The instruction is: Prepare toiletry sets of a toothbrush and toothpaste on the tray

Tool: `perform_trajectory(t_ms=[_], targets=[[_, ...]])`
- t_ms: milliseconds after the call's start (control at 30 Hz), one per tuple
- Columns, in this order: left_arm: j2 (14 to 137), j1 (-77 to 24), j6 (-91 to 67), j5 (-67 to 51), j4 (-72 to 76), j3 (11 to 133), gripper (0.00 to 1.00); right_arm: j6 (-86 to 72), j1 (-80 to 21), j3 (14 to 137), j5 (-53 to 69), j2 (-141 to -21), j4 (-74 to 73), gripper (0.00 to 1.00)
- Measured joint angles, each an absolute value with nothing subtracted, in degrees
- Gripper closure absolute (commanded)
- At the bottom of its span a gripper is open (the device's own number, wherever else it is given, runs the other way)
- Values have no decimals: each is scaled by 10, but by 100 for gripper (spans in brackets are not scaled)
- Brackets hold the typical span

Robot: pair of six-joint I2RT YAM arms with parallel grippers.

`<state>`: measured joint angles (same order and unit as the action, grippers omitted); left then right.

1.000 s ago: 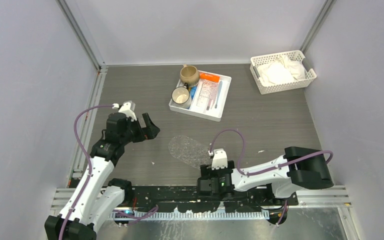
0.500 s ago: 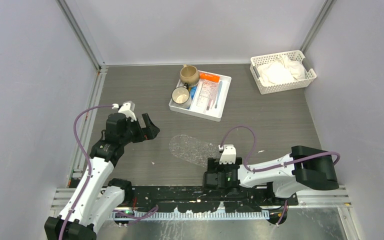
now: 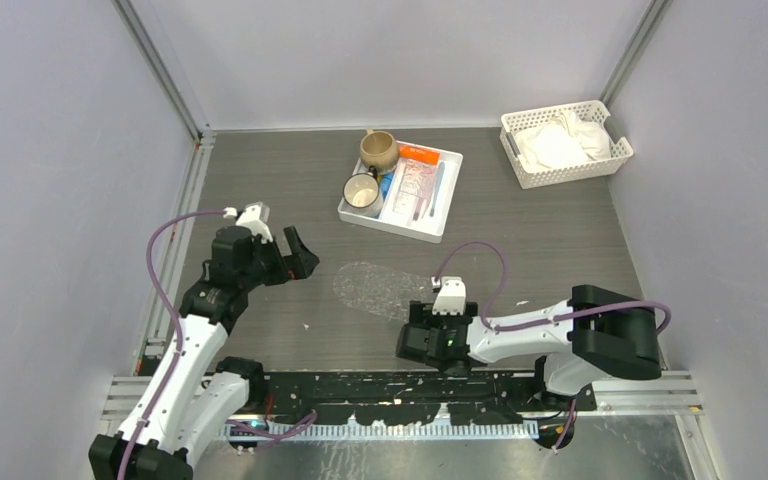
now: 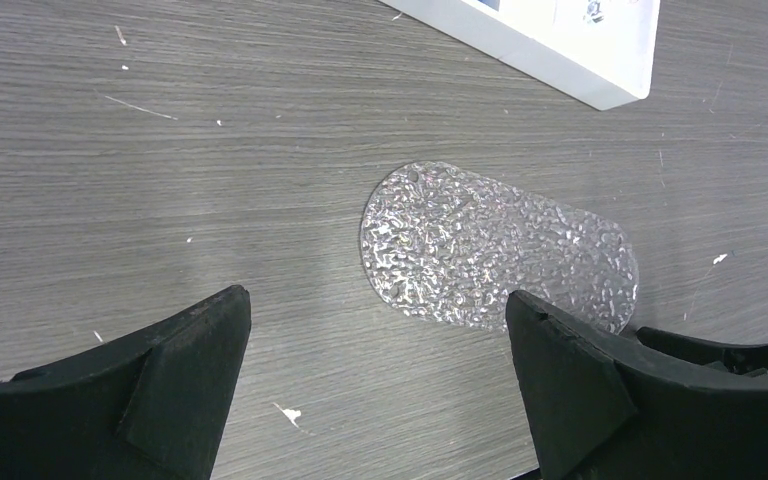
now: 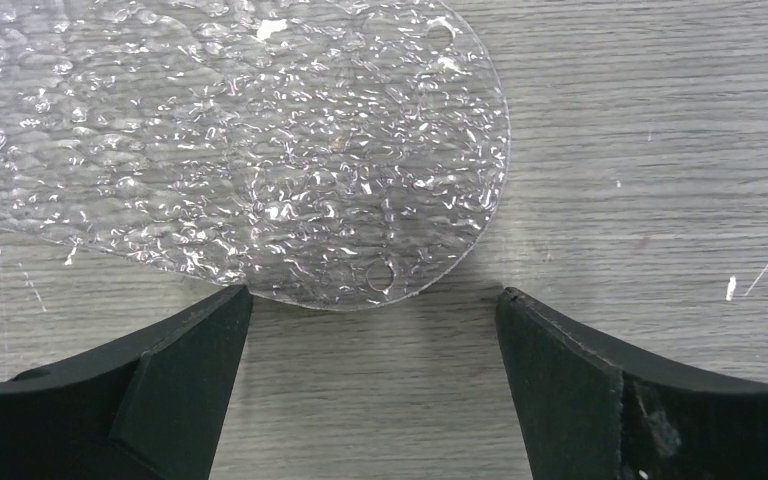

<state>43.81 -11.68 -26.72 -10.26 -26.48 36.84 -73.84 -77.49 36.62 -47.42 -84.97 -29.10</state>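
Flat clear plastic tray (image 5: 260, 150): pebbled, glossy, glinting. Grey wood-grain tabletop (image 4: 210, 130): matt, finely streaked, flecked with white scuffs. Black gripper fingers (image 4: 180, 370): matt, smooth plastic. White compartmented tray (image 4: 560, 65): smooth plastic, slight sheen. White slotted basket (image 3: 580, 170): plastic; white cloth (image 3: 555, 145) inside, crumpled, soft-looking.

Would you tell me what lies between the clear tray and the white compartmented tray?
Only bare table separates clear tray from white compartmented tray, per top view.

Tray (image 3: 372, 289) now slightly farther left.
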Motion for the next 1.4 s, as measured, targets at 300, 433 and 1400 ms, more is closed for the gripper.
perform_trajectory(t_ms=[300,433,1400], targets=[[437,-117,-266,-101,-265,368,0,-740,-738,330,-464,-799,-307,2],[439,-117,-266,-101,-264,368,0,-736,-721,329,-462,-799,-305,2],[442,-117,-266,-100,-264,365,0,-643,-605,331,-440,-803,-239,2]])
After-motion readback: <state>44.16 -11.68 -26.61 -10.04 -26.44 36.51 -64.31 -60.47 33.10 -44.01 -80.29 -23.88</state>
